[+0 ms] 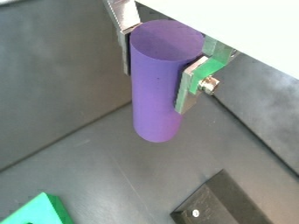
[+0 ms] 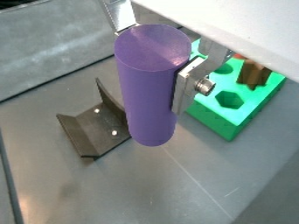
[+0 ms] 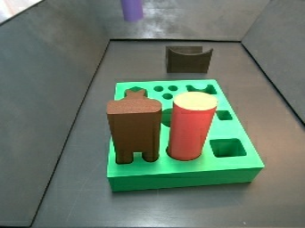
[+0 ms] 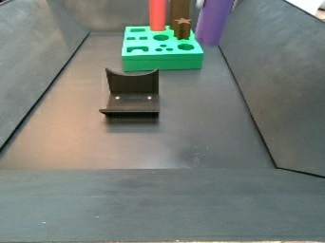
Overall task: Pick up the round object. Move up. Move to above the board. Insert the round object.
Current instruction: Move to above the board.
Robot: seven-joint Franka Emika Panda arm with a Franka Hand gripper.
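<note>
The gripper (image 2: 152, 54) clamps the round object (image 2: 151, 85) between its silver fingers (image 2: 188, 85) — lifted off the floor, seemingly just beside the board (image 4: 162, 49), with the fixture (image 4: 131, 93) nearer.

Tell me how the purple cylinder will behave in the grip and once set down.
The purple cylinder looks rigid: it hangs straight in the end effector, off the floor. Its matte, smooth wall is pinched only near the top, so it may swing or slip if bumped. Being tall and slim, it would probably tip easily standing, and roll if laid down.
</note>
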